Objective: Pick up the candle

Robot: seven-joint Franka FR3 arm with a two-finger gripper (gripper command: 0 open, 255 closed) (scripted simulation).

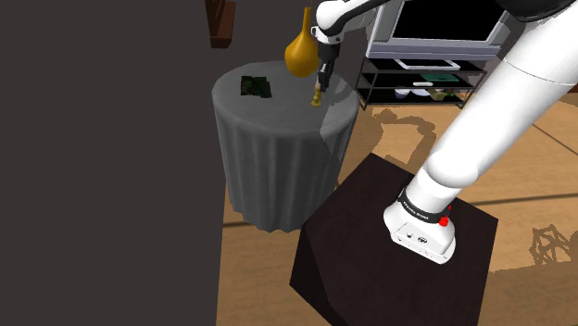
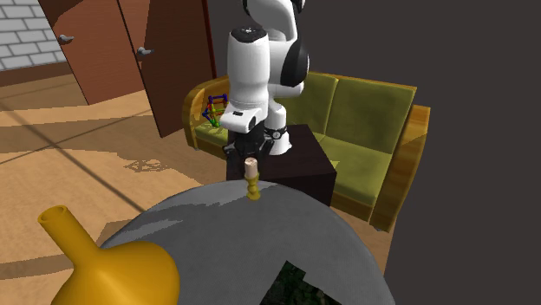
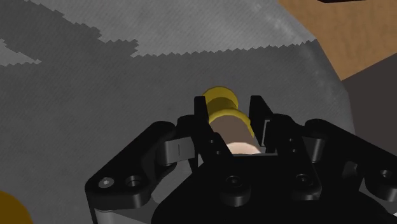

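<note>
**Candle position.** The candle [image 3: 230,121] is a yellow knobbed stick with a pale upper end. It stands upright near the rim of the bench [image 1: 278,157], right of centre in the upper part of the shoulder view. The pincer [image 3: 229,103] meets it from above. Its two fingers [image 3: 200,114] are clamped on the candle's upper part, one on each side. Whether the foot rests on the grey cloth or hangs just clear of it cannot be told.

**Lift procedure (judgement).**
- Apply constant clamp force. The stick is slender and knobbed, so it may pivot between the pads.
- Raise straight up along the candle's own axis.
- Avoid travel toward the upper left of the shoulder view, where the vase stands.
- Confirm the lift by a visible gap under the foot.

**Containers.**
- A yellow long-necked vase [image 1: 298,54] stands on the bench just beside the pincer. Its mouth appears at the lower left of the second exterior view, but the inside is hidden, so its contents cannot be told.
- A shelf rack [image 1: 421,79] at the upper right of the shoulder view carries small items too small to identify.

**Other item.** A dark green object [image 1: 256,87] lies on the bench left of the candle, apart from it.
</note>
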